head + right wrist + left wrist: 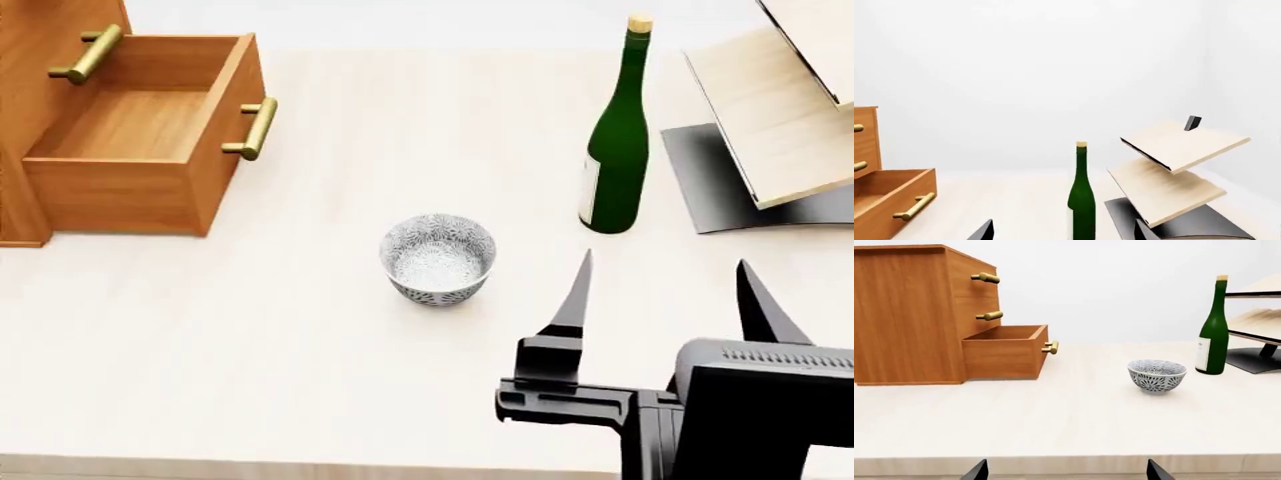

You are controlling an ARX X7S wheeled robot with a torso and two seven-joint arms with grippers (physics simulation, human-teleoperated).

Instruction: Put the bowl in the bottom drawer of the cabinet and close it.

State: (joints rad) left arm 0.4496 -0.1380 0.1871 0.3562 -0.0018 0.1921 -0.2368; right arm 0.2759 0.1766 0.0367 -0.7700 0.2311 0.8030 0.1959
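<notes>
The patterned white bowl (438, 258) stands upright on the table, also seen in the left wrist view (1157, 375). The honey-brown cabinet (901, 315) stands at the far left with its bottom drawer (134, 130) pulled out and nothing inside it. My right gripper (661, 285) hovers open above the table, to the right of the bowl and just in front of the bottle. My left gripper (1066, 471) is open too, with only its dark fingertips showing near the table's front edge. It does not show in the head view.
A green wine bottle (617, 140) stands upright right of the bowl. A pale wooden rack (787, 100) on a grey base fills the far right corner. The two upper drawers (974, 295) are shut. The table's front edge (1067, 465) lies close to the left gripper.
</notes>
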